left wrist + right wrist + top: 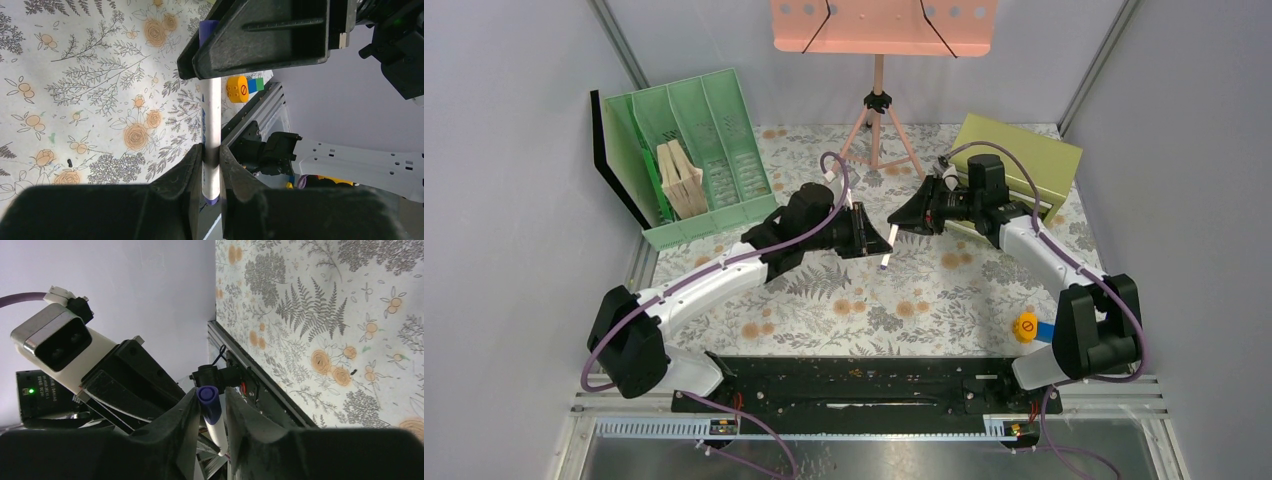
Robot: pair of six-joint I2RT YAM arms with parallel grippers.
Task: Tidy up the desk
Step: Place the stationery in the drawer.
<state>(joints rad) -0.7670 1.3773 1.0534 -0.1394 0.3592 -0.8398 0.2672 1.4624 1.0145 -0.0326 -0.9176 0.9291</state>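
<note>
Both arms met mid-air over the desk [944, 290], whose floral top lay flat below them. The L gripper [882, 243] [212, 157] was clamped on a white marker [885, 260] [214, 115] near its lower end, pads pressed on both sides of the barrel. The R gripper [902, 222] [210, 400] faced it from opp. side, with fingers [186, 412] set close either side of the marker's purple cap [207, 399]; contact could not be confirmed, so grip state undetermined. Marker hung clear of the surface. At the back L, a green divided tray [694, 150] held wooden blocks [681, 180]. At the back R lay an olive box [1024, 160]. A pink stand [879, 100] stood at rear centre. A yellow round piece [1024, 327] [237, 89] sat beside the R arm base, at the desk's near edge.
</note>
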